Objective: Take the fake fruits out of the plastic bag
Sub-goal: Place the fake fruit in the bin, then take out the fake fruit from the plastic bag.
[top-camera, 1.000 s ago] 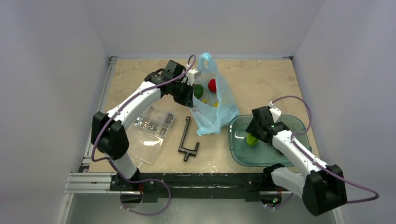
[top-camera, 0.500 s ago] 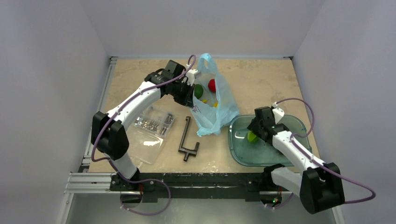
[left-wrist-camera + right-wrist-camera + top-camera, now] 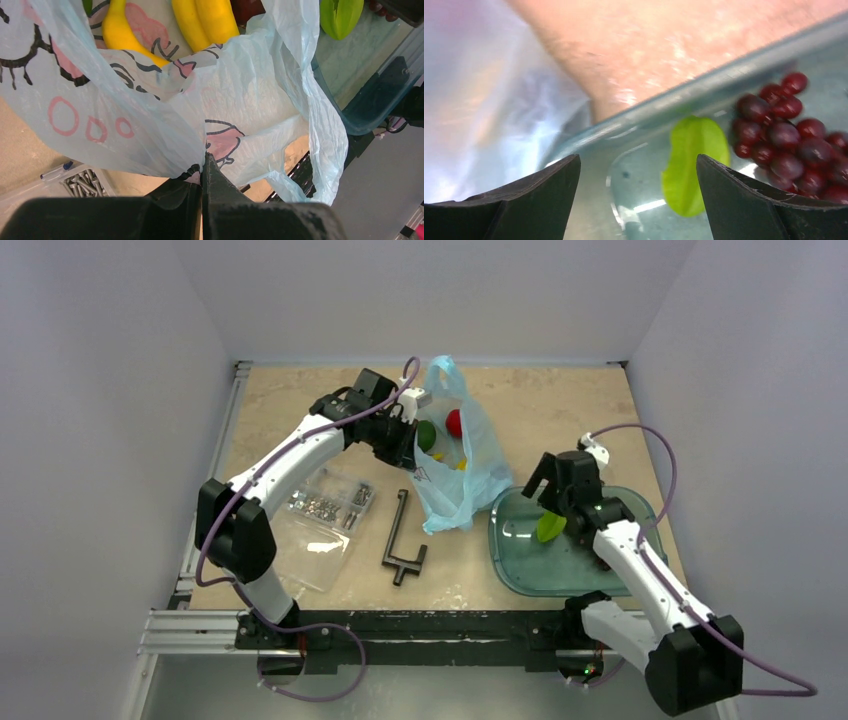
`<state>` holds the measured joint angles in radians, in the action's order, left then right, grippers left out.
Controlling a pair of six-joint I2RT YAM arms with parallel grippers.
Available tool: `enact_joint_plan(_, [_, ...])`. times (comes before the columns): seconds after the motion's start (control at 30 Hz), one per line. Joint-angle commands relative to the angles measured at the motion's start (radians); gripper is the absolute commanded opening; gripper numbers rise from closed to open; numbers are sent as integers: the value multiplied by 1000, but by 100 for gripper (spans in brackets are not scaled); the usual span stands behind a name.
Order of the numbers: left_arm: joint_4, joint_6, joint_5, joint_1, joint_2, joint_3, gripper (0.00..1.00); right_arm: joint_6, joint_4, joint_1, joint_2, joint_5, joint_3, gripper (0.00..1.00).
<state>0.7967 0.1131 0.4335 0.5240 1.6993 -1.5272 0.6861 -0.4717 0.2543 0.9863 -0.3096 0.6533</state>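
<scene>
Over tray point(image 3: 704, 85), R gripper point(image 3: 636, 165) wide open, empty; green piece point(image 3: 694, 160) lies below. L gripper point(image 3: 202, 170) pinched shut on plastic bag point(image 3: 250, 100); I'd hold mouth taut, go for bananas point(image 3: 210, 20) next.

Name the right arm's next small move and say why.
Probably swing the open right pincer to the plastic bag: the green fruit lies free in the tray beside the grapes, while bananas and a red apple sit in the bag the left pincer pinches.
</scene>
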Motion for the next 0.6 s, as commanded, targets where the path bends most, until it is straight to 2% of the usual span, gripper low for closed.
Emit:
enact_joint_plan(0.0, [-33, 12, 32, 3, -34, -19, 0, -140, 106, 31, -47, 194, 105, 85])
enact_joint_plan(0.07, [-34, 14, 34, 4, -33, -18, 0, -161, 185, 96, -56, 246, 124, 85])
enact_joint_plan(0.23, [-35, 14, 34, 2, -22, -19, 0, -181, 290, 319, 43, 215, 243, 82])
enact_joint_plan(0.37, [-35, 13, 28, 2, -18, -16, 0, -155, 453, 407, 121, 261, 279, 69])
enact_joint_plan(0.47, [-34, 14, 30, 3, -12, -19, 0, -106, 602, 433, 175, 306, 265, 51])
enact_joint_plan(0.57, [-35, 16, 32, 3, -13, -18, 0, -82, 646, 443, 253, 307, 286, 40])
